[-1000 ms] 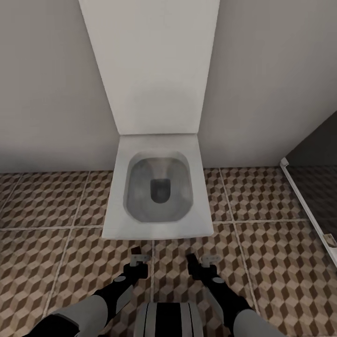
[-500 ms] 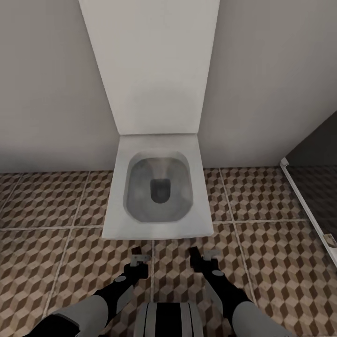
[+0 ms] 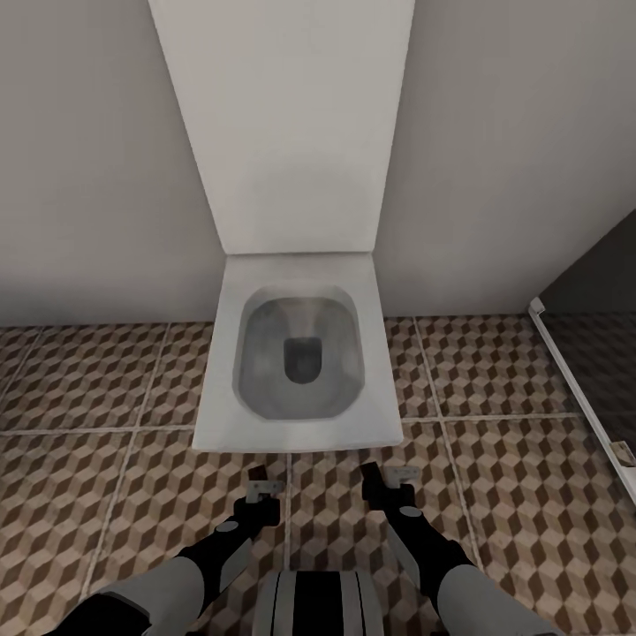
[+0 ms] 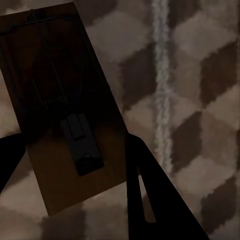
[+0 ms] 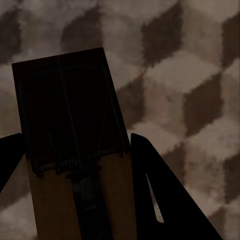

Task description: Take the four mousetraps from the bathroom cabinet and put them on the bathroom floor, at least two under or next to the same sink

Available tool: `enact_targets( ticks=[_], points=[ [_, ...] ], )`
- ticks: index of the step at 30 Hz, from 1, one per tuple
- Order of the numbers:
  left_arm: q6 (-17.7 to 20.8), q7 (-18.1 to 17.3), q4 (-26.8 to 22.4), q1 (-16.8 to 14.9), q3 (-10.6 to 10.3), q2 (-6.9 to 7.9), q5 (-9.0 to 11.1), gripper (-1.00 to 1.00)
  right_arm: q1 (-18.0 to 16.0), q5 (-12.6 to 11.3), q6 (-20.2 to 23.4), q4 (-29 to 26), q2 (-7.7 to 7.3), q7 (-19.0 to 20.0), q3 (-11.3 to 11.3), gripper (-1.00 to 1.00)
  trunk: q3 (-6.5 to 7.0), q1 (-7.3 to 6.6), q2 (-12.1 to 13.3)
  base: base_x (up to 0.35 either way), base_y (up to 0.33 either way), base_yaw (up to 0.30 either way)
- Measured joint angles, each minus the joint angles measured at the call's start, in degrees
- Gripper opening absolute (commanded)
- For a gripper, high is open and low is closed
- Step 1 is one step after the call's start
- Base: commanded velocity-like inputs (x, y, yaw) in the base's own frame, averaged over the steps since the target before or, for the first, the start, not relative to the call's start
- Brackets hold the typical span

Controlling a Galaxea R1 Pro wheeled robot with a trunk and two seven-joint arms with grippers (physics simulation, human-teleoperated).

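R gripper w/ mousetrap shifted fwd; L gripper unchanged.

A mousetrap, a dark-brown flat plate with thin wire parts and a small dark catch, sits tilted between the left gripper's two dark fingers, held over the cube-patterned bathroom floor beside a pale grout line.
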Motion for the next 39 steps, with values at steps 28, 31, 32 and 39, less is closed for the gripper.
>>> enact_targets(
  ticks=[28,31,32,39],
  points=[
    [0.00,0.00,-0.05,0.00,0.00,0.00,0.00,-1.00,0.00,0.11,0.01,0.19,-0.33,-3.32,0.01,-1.00,0.00,0.00,0.00,0.000,0.000,0.000],
    [0.00,0.00,-0.05,0.00,0.00,0.00,0.00,-1.00,0.00,0.13,0.01,0.24,-0.41,-3.89,0.03,-1.00,0.00,0.00,0.00,0.000,0.000,0.000],
    [0.00,0.00,-0.05,0.00,0.00,0.00,0.00,-1.00,0.00,0.13,0.01,0.24,-0.41,-4.11,0.03,-1.00,0.00,0.00,0.00,0.000,0.000,0.000],
    [0.00,0.00,-0.05,0.00,0.00,0.00,0.00,-1.00,0.00,0.13,0.02,0.26,-1.00,-6.13,0.05,-1.00,0.00,0.00,0.00,0.000,0.000,0.000]
  ],
)
